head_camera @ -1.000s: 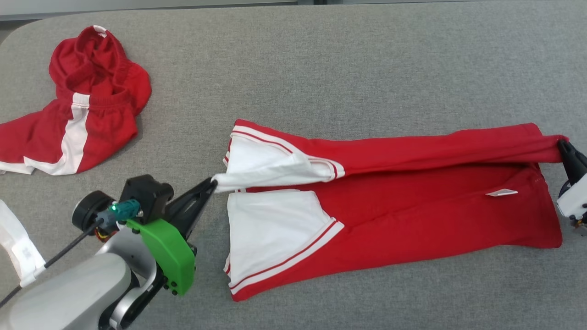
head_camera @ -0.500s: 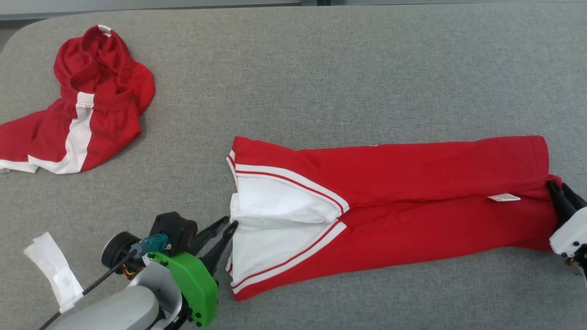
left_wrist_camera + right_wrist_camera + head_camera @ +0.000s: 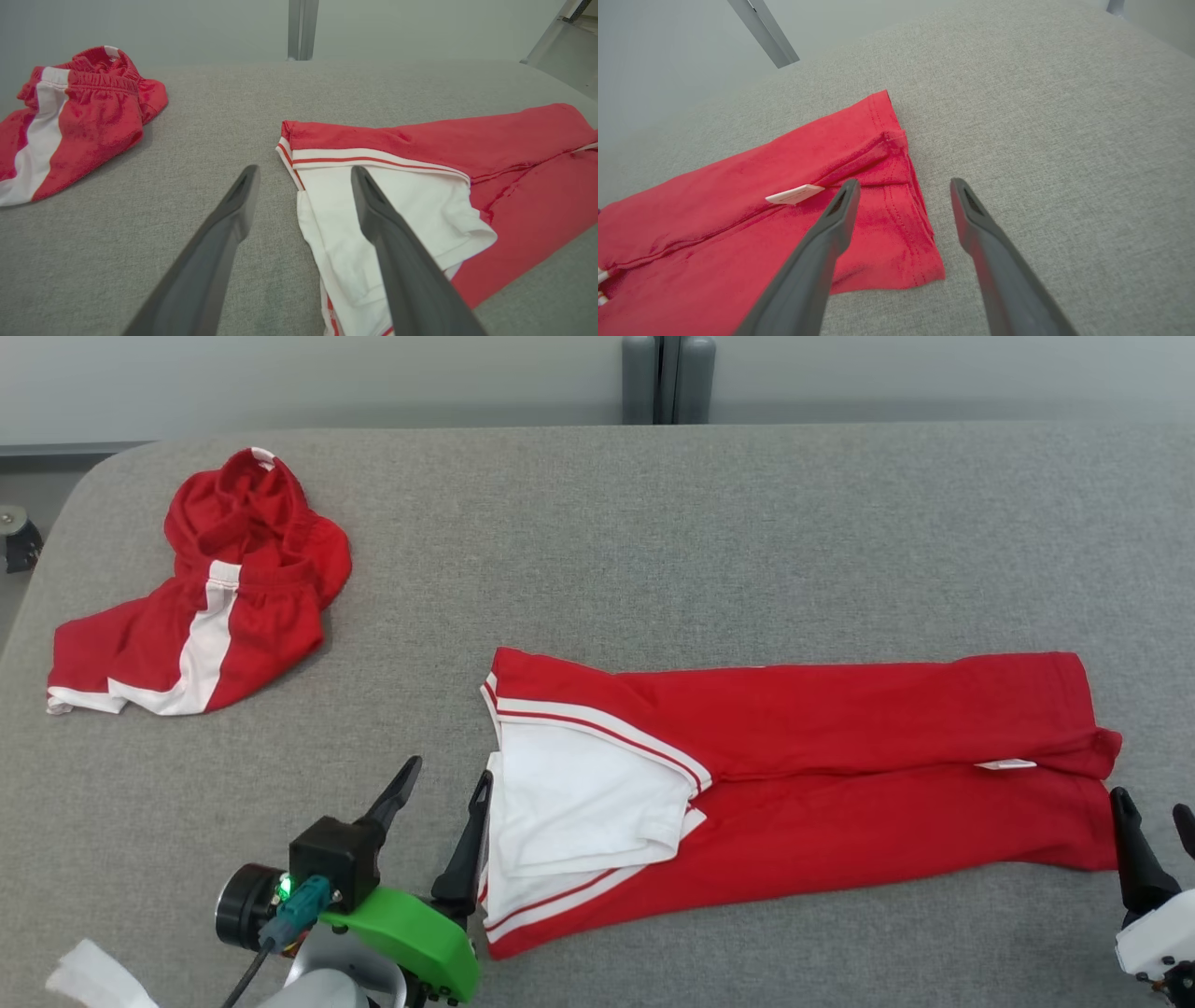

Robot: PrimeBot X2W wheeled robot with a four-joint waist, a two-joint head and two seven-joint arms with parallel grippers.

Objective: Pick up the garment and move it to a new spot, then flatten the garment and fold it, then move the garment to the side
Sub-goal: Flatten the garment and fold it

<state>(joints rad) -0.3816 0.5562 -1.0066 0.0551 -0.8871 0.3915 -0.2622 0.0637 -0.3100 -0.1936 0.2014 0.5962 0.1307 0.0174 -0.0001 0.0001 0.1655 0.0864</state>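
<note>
Red garment (image 3: 840, 784) lies lengthwise on the grey table (image 3: 653, 523), running from centre out to 3 o'clock in the head view. The shirt's shoulders with the white sleeves folded in are at the 9 o'clock end, the bottom hem with its small white label (image 3: 1005, 765) at the 3 o'clock end. The two red halves lie side by side along a long crease. I judge the flatten-and-first-fold stage laid down, the cross fold not yet made. Left gripper (image 3: 447, 771) sits at 7 o'clock with its fingers spread wide and nothing between them. The finger nearer the cloth is just beside the shoulder edge, and you cannot tell from here whether it touches. Right gripper (image 3: 1150, 803) sits at 4 o'clock, fingers likewise apart and empty, just beside the bottom hem corner. White sleeves are rumpled, one flap lapping over the other and not square. A second red-and-white garment (image 3: 205, 607) lies bunched at 10 o'clock, well apart. For the next move, you likely want each claw to pinch both layers at one end, then carry that end over to the other. Watch the loose white flap, since it may slide or bunch when lifted. Keep clear of the pile at 10 o'clock when you shift the fold to the side.
</note>
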